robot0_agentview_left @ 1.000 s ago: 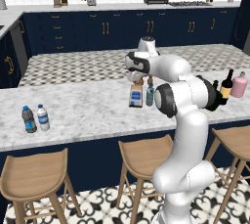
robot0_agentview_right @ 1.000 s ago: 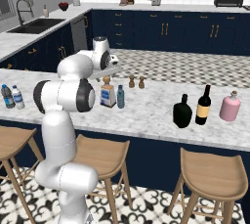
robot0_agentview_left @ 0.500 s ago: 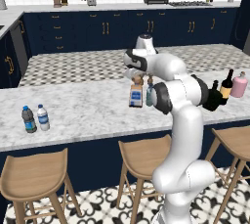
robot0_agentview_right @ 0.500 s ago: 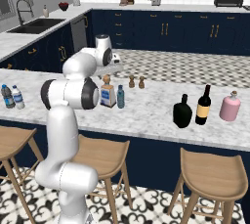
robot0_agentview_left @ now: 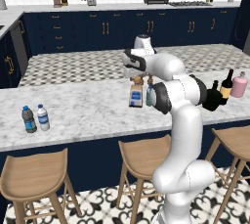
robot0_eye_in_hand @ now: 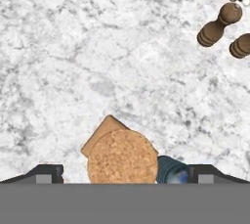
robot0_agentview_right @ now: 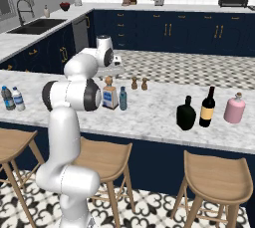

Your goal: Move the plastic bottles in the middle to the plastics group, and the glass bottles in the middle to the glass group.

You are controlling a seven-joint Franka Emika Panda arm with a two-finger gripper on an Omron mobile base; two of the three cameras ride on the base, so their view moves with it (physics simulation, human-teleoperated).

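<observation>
- Two small water bottles, the plastics group (robot0_agentview_left: 35, 119), stand touching at the far left of the marble surface (robot0_agentview_left: 88, 110), one dark grey and one clear with a dark blue cap.
- One square clear bottle (robot0_agentview_right: 110, 97) with a cork stopper waits in the middle, and one slim blue-grey water bottle (robot0_agentview_right: 123, 98) stands just beside it on its right. From above, the cork (robot0_eye_in_hand: 122, 157) and the teal cap (robot0_eye_in_hand: 172, 170) sit almost touching.
- One pincer (robot0_eye_in_hand: 124, 173) hangs over that pair with its jaws spread wide and nothing between them, the cork lying in the gap.
- My judgement: the square bottle is stiff, smooth glass, fairly heavy and breakable, so grip its flat sides below the cork and not the stopper. The neighbour is so close that a jaw could knock it over.
- The water bottle is probably light and thin-walled; a gentle hold around its body should do.
- Two small brown shakers (robot0_agentview_right: 139, 83) stand behind the middle pair.
- One squat black flask (robot0_agentview_right: 186, 115) stands near the right end, already next to the glass group: one wine bottle (robot0_agentview_right: 207, 108) and one pink bottle (robot0_agentview_right: 234, 109).
</observation>
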